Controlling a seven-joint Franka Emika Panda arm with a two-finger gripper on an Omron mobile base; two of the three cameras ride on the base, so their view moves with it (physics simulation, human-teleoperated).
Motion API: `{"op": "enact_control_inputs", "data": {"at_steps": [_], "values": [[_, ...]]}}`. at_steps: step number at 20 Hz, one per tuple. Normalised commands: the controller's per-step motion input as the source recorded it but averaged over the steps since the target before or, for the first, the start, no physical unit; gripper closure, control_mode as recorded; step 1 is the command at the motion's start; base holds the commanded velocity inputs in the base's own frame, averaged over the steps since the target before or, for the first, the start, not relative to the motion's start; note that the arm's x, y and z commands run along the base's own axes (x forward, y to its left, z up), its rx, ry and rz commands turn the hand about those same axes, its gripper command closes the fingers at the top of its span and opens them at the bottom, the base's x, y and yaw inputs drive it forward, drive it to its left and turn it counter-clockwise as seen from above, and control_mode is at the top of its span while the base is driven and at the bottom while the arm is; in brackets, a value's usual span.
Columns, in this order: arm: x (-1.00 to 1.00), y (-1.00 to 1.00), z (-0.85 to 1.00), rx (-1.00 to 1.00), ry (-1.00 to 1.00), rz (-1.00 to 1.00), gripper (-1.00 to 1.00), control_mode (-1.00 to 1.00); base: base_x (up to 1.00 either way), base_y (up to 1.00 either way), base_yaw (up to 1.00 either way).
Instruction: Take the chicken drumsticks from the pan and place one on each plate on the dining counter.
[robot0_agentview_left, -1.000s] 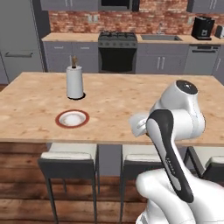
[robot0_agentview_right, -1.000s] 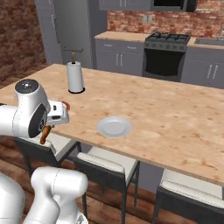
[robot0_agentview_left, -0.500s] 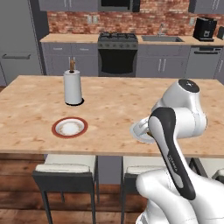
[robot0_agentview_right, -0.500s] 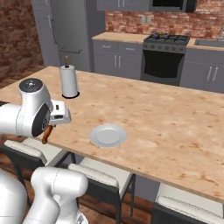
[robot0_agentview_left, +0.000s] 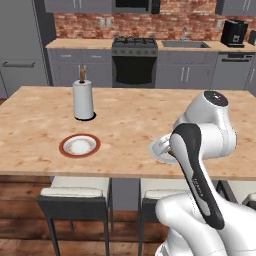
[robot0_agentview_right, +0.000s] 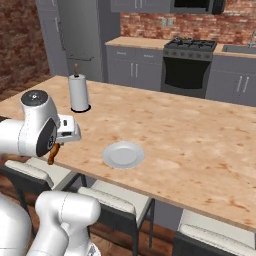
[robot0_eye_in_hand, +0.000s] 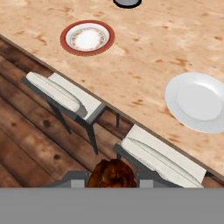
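Drumstick (robot0_eye_in_hand: 112, 173) in claw (robot0_eye_in_hand: 109, 178), stools (robot0_eye_in_hand: 65, 97) below

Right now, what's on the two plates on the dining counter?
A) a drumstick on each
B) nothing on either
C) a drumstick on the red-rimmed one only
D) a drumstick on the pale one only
B: the red-rimmed plate and the pale plate both lie bare on the dining counter, while the gripper holds a chicken drumstick off the counter's near edge, above the stools.

No legible text, label, brand, number or sign anywhere.
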Motion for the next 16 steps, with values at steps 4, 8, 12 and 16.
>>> {"op": "enact_control_inputs", "data": {"at_steps": [4, 8, 12, 16], "values": [[0.00, 0.00, 0.00, 0.00, 0.00, 0.00, 1.00, 1.00, 0.03, 0.00, 0.00], [0.30, -0.14, -0.05, 0.00, 0.06, -0.04, 1.00, -1.00, 0.01, -0.05, 0.00], [0.79, -0.40, -0.19, 0.00, 0.17, -0.14, 1.00, -1.00, 0.00, 0.00, 0.00], [0.69, -0.46, -0.18, 0.00, 0.14, -0.15, 1.00, -1.00, 0.00, 0.00, 0.00]]}}
